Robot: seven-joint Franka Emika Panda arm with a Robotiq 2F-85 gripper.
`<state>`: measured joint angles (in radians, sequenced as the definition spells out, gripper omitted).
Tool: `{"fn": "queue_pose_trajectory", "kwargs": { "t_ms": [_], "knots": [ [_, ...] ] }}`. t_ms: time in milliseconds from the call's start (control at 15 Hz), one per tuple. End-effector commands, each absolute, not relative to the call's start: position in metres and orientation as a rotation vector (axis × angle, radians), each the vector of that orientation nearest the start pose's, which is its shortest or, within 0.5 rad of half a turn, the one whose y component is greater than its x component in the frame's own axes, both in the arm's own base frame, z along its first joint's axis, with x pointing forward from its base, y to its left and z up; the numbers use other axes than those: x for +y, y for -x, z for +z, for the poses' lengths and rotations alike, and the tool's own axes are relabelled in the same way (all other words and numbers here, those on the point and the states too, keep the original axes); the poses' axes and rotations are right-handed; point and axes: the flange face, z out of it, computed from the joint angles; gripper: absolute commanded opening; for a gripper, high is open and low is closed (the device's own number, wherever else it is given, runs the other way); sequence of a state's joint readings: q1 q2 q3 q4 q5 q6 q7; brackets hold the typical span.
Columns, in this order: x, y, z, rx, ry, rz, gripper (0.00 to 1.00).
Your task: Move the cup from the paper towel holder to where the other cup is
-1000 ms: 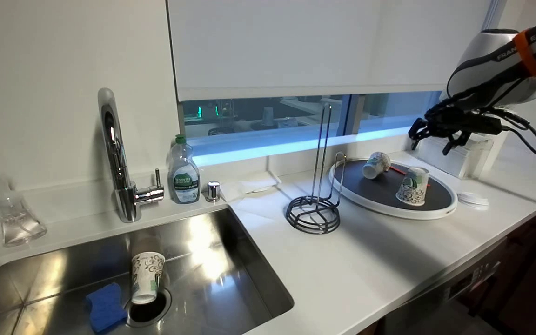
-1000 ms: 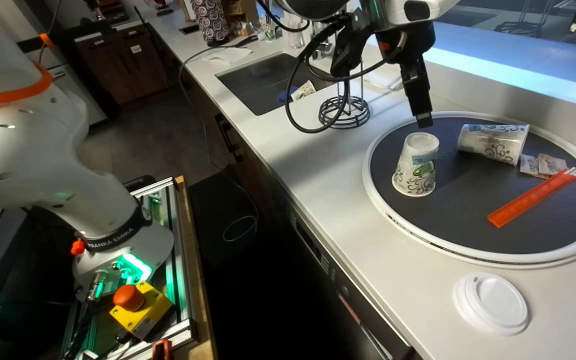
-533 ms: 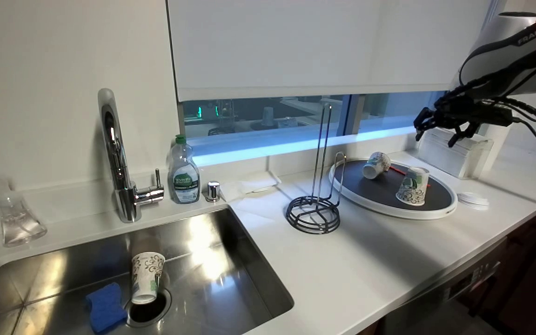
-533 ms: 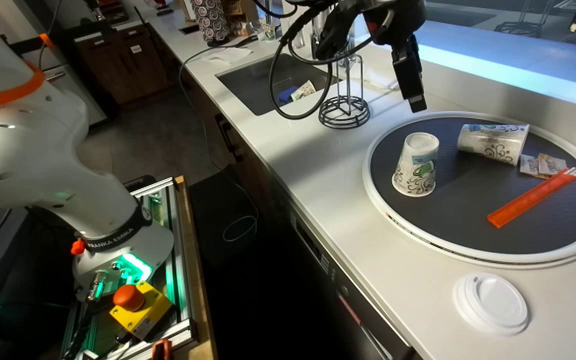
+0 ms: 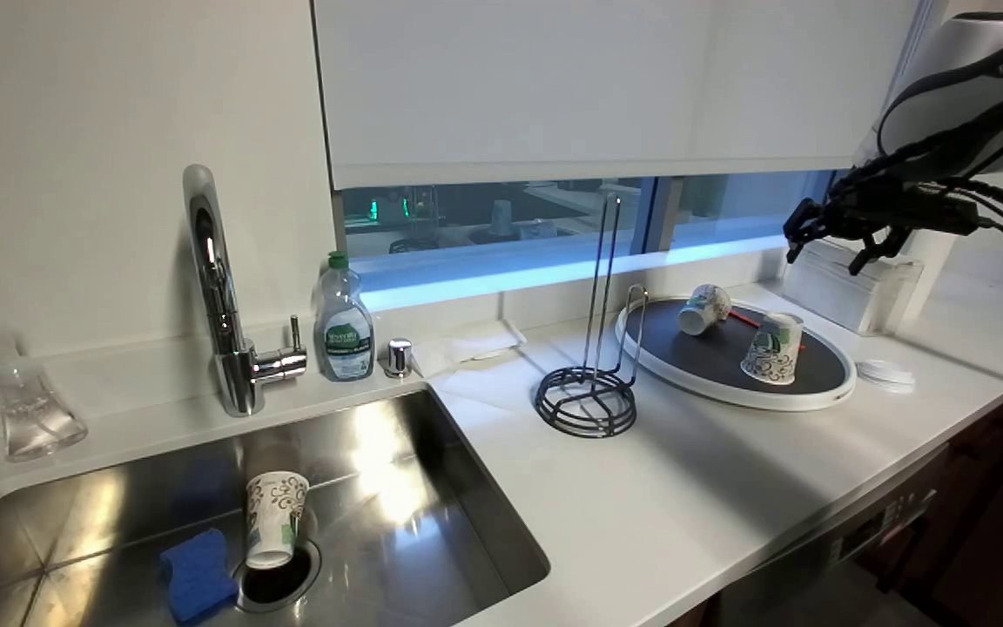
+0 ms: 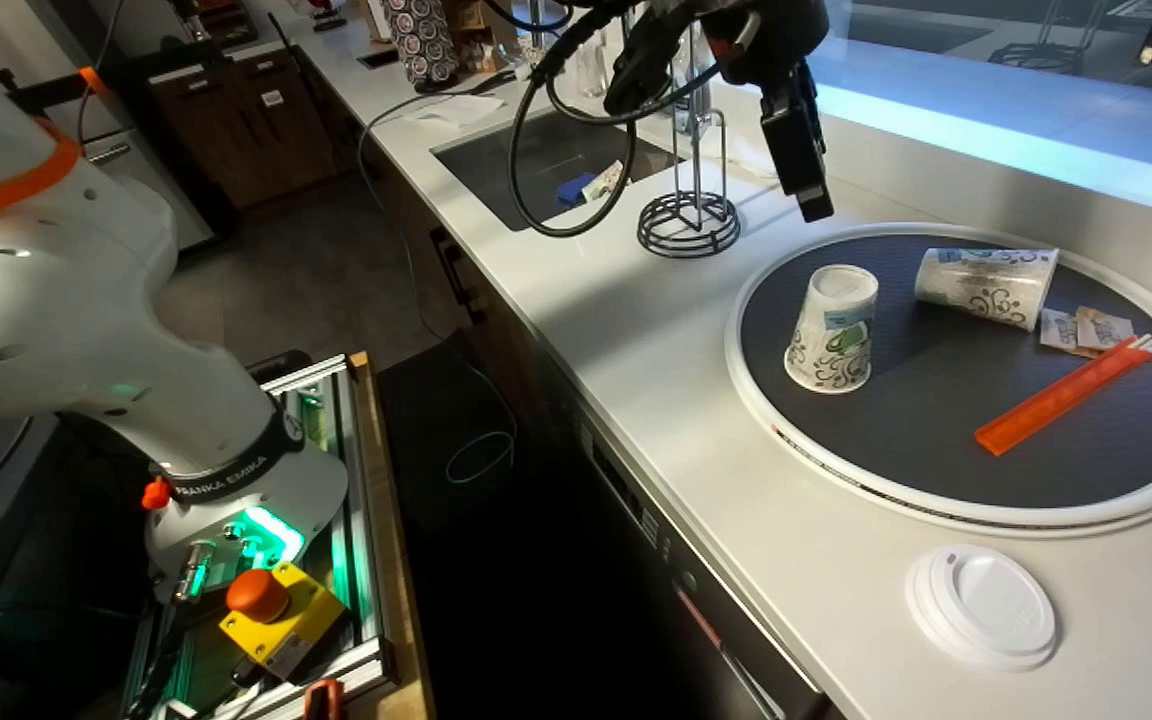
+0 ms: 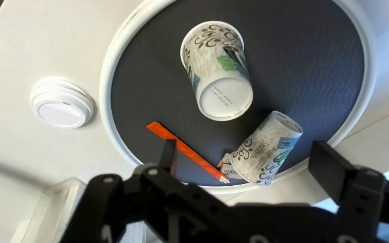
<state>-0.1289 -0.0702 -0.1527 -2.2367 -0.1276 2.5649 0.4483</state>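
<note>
A pale paper cup with brown swirls and a green-blue print (image 5: 773,348) (image 6: 833,330) (image 7: 216,57) stands upside down on the round dark tray (image 6: 916,430). The other cup (image 5: 703,309) (image 6: 986,285) (image 7: 265,148) is similar and lies on its side on the same tray. The paper towel holder (image 5: 586,401) (image 6: 688,225) stands on the counter beside the tray, with bare rods and no cup on it. My gripper (image 5: 824,261) hangs above both cups, apart from them. In the wrist view its jaws (image 7: 245,142) are wide apart and hold nothing.
A red paper sleeve (image 7: 187,152) with thin sticks and small packets (image 7: 231,168) lie on the tray. White lids (image 6: 986,605) lie beside it. The sink (image 5: 432,557) holds a patterned cup (image 5: 275,518) and a blue sponge (image 5: 198,575). A chrome tap (image 5: 232,348) rises behind it.
The arm and open gripper have moved a little upward and away from the tray cups, rightward in an exterior view. The cups and the holder have not moved.
</note>
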Motion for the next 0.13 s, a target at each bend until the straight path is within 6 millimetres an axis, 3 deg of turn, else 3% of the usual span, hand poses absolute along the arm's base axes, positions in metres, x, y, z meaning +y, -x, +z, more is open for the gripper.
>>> {"fn": "queue_pose_trajectory", "kwargs": {
  "t_ms": [0, 67],
  "knots": [
    [-0.1515, -0.5258, 0.4420, 0.979, 2.965, -0.637, 1.00],
    [-0.1515, -0.5257, 0.4420, 0.978, 2.965, -0.636, 1.00]
  ]
}}
